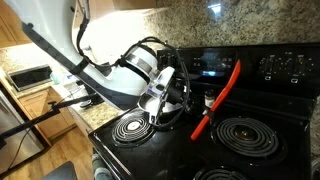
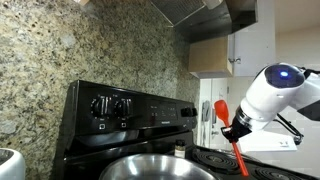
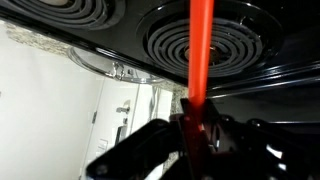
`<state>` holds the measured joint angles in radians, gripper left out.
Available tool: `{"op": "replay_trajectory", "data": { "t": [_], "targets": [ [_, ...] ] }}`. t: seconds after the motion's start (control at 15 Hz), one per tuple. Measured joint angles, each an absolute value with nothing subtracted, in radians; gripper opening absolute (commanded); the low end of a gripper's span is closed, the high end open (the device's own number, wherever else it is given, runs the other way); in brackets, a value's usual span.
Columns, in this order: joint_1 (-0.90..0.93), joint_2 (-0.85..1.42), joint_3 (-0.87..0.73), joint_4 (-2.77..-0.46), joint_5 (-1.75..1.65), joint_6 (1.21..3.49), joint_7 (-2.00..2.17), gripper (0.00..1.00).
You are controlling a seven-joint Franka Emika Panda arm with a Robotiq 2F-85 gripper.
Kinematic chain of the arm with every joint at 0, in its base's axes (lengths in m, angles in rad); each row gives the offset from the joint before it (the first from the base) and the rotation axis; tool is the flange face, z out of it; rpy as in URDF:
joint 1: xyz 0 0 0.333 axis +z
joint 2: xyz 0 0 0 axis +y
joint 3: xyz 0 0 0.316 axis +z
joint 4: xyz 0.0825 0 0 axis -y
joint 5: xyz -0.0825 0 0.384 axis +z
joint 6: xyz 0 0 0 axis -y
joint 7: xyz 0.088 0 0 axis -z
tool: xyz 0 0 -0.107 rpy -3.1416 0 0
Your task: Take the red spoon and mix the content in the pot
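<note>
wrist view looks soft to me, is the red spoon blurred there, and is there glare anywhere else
wrist view: the red spoon is soft-edged, the coils behind it crisper; in an exterior view the pot shows a bright sheen along its rim

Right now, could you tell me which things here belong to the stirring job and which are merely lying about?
Part of the job:
- red spoon, gripped in the tool
- pot

Lying about:
- small dark jar on the stove
- countertop appliance
</note>
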<state>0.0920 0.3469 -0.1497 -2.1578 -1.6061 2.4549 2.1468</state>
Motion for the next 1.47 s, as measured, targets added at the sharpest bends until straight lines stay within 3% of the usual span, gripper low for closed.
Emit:
{"op": "replay_trajectory", "data": {
  "t": [0.33, 0.4, 1.47],
  "targets": [
    [0.065, 0.347, -0.122, -2.158, -1.608, 2.455, 2.146, 0.16],
    [0.065, 0.347, -0.121, -2.158, -1.608, 2.455, 2.146, 0.04],
    [0.042, 0.320, 0.027, -2.190, -1.691, 2.429, 2.249, 0.04]
  ]
}}
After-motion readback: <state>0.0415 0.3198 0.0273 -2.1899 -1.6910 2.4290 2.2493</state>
